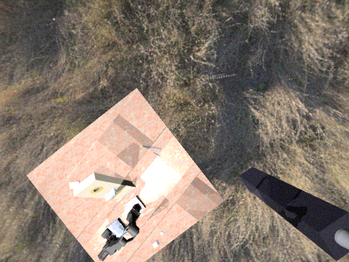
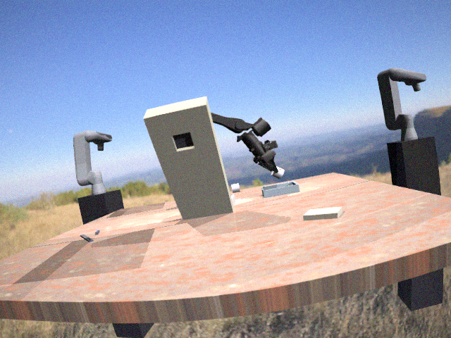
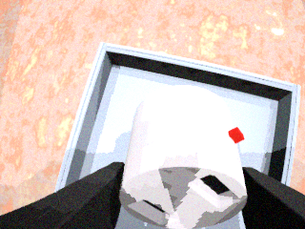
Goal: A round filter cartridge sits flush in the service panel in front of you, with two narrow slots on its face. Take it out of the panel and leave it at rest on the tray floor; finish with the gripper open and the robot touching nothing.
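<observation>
Evidently white and slotted, the cartridge point(image 2: 277, 172) point(image 3: 183, 138) sits gripped between the jaws point(image 2: 275, 170).

My pincer point(image 3: 183, 186) was black, and the cartridge point(image 2: 277, 172) point(image 3: 183, 138) in it white, with a red mark and dark slots. The tray point(image 2: 280, 190) point(image 3: 191, 63) was pale blue-grey, the panel point(image 1: 87, 190) point(image 2: 192, 174) cream with a yellow ring point(image 1: 92, 190), the bench point(image 1: 92, 158) point(image 2: 254, 254) pink mottled with orange and cream.
</observation>
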Controlling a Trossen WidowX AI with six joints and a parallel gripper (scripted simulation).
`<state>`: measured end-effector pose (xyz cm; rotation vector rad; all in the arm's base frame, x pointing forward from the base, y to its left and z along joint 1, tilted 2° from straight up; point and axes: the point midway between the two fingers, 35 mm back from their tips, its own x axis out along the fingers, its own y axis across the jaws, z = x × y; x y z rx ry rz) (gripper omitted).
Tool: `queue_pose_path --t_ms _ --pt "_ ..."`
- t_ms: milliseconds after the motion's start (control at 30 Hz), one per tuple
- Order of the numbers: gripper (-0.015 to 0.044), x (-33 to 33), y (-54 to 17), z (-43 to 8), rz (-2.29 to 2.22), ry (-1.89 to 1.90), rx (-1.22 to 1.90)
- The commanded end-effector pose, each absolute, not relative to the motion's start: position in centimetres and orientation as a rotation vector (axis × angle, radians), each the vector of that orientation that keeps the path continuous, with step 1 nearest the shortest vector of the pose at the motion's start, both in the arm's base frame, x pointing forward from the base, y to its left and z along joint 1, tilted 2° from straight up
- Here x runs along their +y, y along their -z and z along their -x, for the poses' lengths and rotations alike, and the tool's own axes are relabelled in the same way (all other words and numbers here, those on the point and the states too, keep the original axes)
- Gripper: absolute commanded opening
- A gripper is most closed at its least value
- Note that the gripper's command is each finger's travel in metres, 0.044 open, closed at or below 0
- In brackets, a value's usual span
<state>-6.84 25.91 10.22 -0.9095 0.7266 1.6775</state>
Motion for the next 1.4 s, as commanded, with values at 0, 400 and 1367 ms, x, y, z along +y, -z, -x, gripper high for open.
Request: queue_pose_path --t_ms 0,400,1367 --pt "0.0 26.1 -8.4 6.9 0.904 -1.674 0.722" --pt "0.0052 25.6 -5.9 6.9 0.917 -1.676 0.732" --pt "0.044 25.8 -11.5 6.8 0.912 -1.672 0.729"
